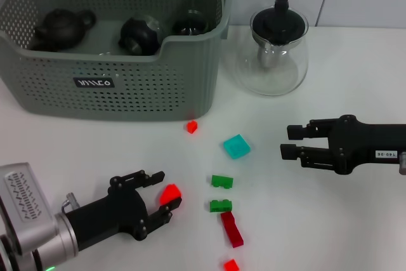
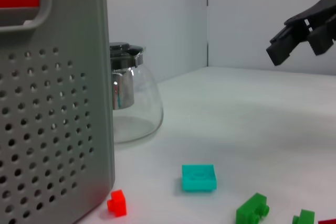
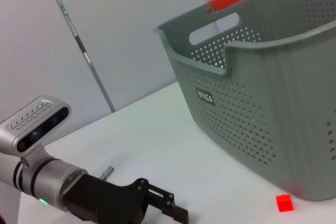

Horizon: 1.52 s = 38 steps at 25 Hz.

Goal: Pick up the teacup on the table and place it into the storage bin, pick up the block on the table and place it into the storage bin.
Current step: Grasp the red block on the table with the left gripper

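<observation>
My left gripper (image 1: pixel 166 196) sits near-left on the bench (image 1: pixel 330 220), jaws spread wide around the red block (image 1: pixel 170 193), not yet clamped. I should centre, close squarely, then lift clear toward the storage bin (image 1: pixel 127 93), far left. My right gripper (image 1: pixel 290 141) hovers open and empty at right.

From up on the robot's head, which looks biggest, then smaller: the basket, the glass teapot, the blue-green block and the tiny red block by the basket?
1. The storage bin, by far the biggest.
2. The glass teapot.
3. The blue-green block.
4. The tiny red block, the smallest.
</observation>
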{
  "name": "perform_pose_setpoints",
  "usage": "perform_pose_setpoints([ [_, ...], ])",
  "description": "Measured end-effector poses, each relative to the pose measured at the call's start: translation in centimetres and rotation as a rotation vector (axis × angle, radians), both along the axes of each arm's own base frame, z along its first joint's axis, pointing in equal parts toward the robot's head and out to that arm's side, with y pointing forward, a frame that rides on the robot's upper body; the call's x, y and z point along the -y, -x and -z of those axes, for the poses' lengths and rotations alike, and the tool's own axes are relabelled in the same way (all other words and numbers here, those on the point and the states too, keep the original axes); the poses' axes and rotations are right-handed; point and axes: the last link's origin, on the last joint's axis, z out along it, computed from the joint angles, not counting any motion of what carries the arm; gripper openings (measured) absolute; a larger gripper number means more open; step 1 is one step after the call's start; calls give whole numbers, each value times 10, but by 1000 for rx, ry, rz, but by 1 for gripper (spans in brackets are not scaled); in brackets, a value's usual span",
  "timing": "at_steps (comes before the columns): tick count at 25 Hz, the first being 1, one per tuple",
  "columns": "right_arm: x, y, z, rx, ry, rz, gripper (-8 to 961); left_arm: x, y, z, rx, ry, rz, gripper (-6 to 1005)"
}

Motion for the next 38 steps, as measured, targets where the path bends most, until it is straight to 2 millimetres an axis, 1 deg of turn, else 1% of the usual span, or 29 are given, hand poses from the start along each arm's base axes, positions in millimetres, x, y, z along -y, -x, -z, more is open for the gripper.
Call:
perform_pose_setpoints([
  [6,-1,1,0,0,-1,-2,521,3,1,3,-6,3,-5,554],
  [17,0,-1,0,1,-3,1,521,1,-1,9,-17,6,-7,540],
  [22,0,0,0,2,-2,-1,522,0,0,9,-17,6,-12,434],
  [27,0,0,0,0,1,1,522,-2,-1,12,-25,10,-20,442],
  [38,1,-1,1,-1,2,4,522,-7,-3,13,-18,21,-41,383],
])
